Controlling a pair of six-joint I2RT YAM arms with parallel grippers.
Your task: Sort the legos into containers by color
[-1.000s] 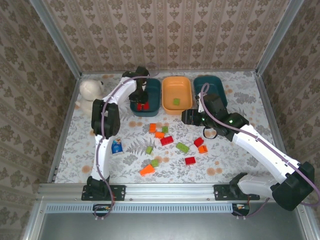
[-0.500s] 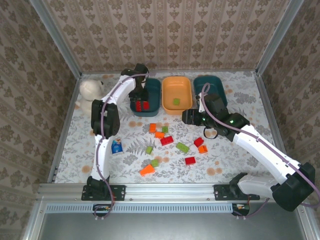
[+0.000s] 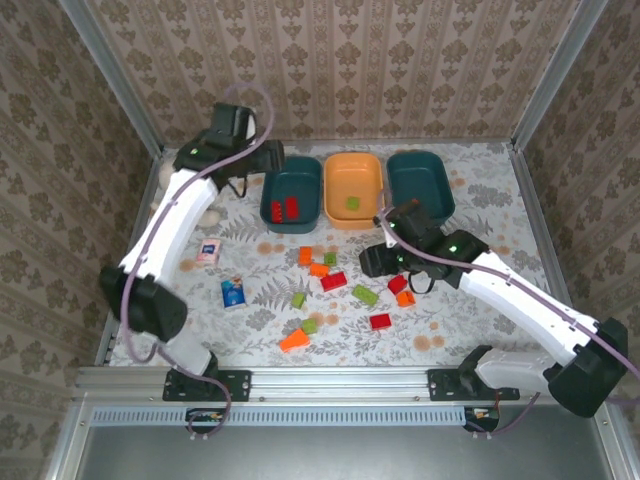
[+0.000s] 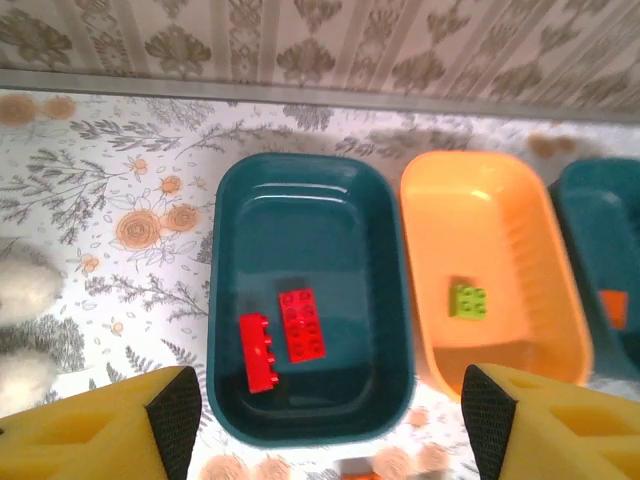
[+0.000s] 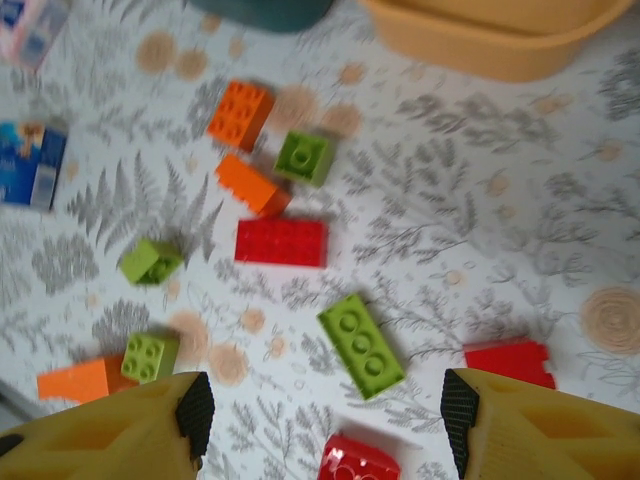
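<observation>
A blue-and-white carton [image 5: 30, 165] lies well left of the right gripper [image 5: 327, 418]. A white teddy bear [image 4: 22, 325] sits just left of the left gripper [image 4: 328, 410].

The orange tub [image 3: 355, 175] holds one green brick [image 3: 352, 203]. Just left of it, the left teal tub [image 3: 300, 180] holds two red bricks [image 3: 285, 209], and the right teal tub [image 3: 420, 185] sits just right of it. Loose bricks [image 3: 333, 281] lie scattered in front of it. The right gripper [image 3: 372, 260] hangs over them, and the left gripper [image 3: 268, 158] is up past the left teal tub.

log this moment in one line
left gripper: open, by left teal tub | in it: two red bricks | orange tub: one green brick | right gripper: open, over loose bricks
</observation>
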